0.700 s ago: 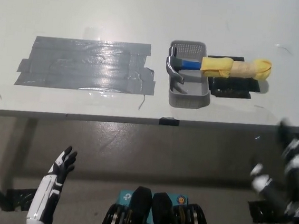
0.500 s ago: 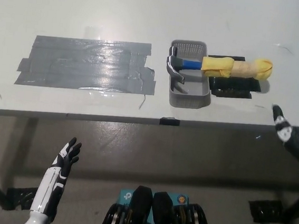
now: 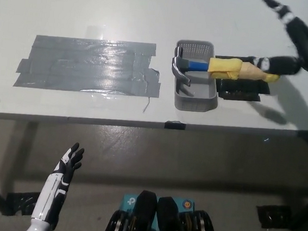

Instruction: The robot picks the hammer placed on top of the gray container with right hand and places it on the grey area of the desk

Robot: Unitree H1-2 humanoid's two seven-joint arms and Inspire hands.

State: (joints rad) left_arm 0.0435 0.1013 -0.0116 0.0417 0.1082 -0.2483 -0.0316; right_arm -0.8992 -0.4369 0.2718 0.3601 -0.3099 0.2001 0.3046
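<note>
The hammer (image 3: 202, 66) lies across the top of the gray container (image 3: 195, 99), its steel head over the container's left side and its blue and yellow handle reaching right over flat black tape. My black right hand (image 3: 296, 50) hovers open above the table at the right, fingers spread, one fingertip just over the yellow handle's end. It holds nothing. The grey taped area (image 3: 88, 65) covers the desk to the left of the container. My white left hand (image 3: 64, 173) rests open below the desk edge at the lower left.
Flat black tape lies right of the container under the handle. The white desk's front edge (image 3: 142, 125) runs across the middle, with floor below. A black tape mark (image 3: 174, 125) sits on that edge.
My right hand has moved forward out over the table, reaching the hammer's handle end. The left hand has barely moved.
</note>
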